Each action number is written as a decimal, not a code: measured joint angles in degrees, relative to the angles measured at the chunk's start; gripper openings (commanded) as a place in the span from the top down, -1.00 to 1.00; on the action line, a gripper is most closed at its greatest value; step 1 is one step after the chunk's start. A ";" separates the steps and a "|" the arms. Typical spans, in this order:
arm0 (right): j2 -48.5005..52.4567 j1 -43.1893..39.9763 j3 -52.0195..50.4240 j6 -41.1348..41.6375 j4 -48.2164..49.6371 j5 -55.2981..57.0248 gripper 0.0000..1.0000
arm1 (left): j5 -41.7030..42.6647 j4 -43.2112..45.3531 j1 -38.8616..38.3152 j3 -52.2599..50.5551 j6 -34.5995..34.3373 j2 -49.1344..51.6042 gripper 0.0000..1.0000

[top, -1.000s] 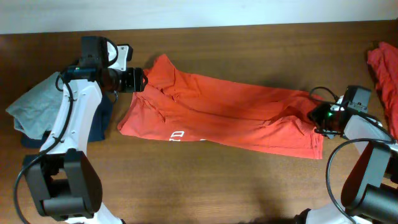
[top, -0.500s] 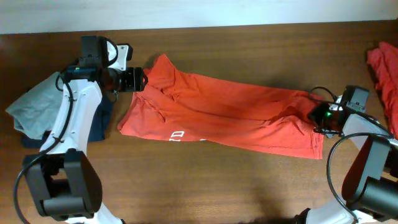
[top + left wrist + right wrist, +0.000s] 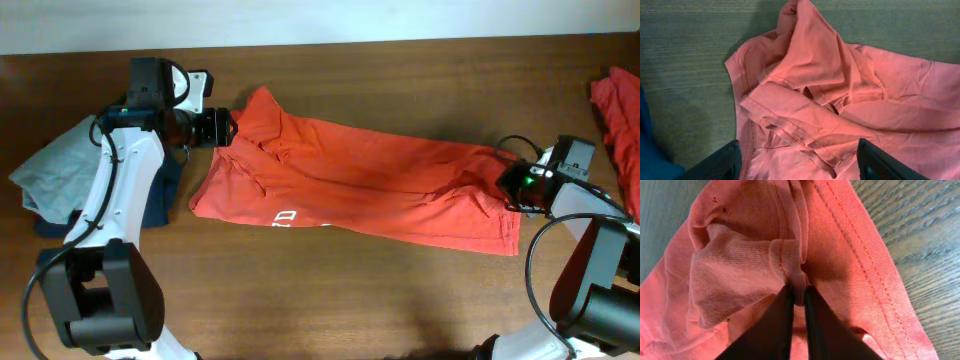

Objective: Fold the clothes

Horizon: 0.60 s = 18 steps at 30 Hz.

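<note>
Overhead view: an orange-red shirt (image 3: 350,185) lies stretched crosswise over the wooden worktop (image 3: 400,300). It is rumpled along its length, and a bit of white print (image 3: 286,217) shows at its near edge toward the left. The left gripper (image 3: 222,128) sits at the shirt's left end, beside a raised peak of cloth. In the left wrist view its jaws stand wide apart, one at each lower corner of the picture, with bunched seams and folds of the shirt lying between and beyond them. The right gripper (image 3: 508,186) is at the shirt's right end, and the right wrist view shows its jaws pressed together on a pinched fold of stitched hem (image 3: 790,270). By the left arm lies a pale grey garment (image 3: 50,170), resting partly on a navy garment (image 3: 160,200). Another red garment (image 3: 615,115) lies at the worktop's right edge, apart from the shirt
</note>
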 measured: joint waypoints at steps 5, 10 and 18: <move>0.00 0.00 0.00 -0.22 0.00 -0.22 0.92 | 0.00 0.00 0.00 0.00 0.00 0.00 -0.47; -0.15 -0.02 0.11 -1.11 -2.25 -0.48 0.92 | 0.00 -0.02 0.00 0.00 0.00 0.00 -0.47; -8.90 -0.02 2.73 -4.17 -11.67 1.62 0.92 | 0.00 0.02 0.00 0.00 0.00 0.00 -0.47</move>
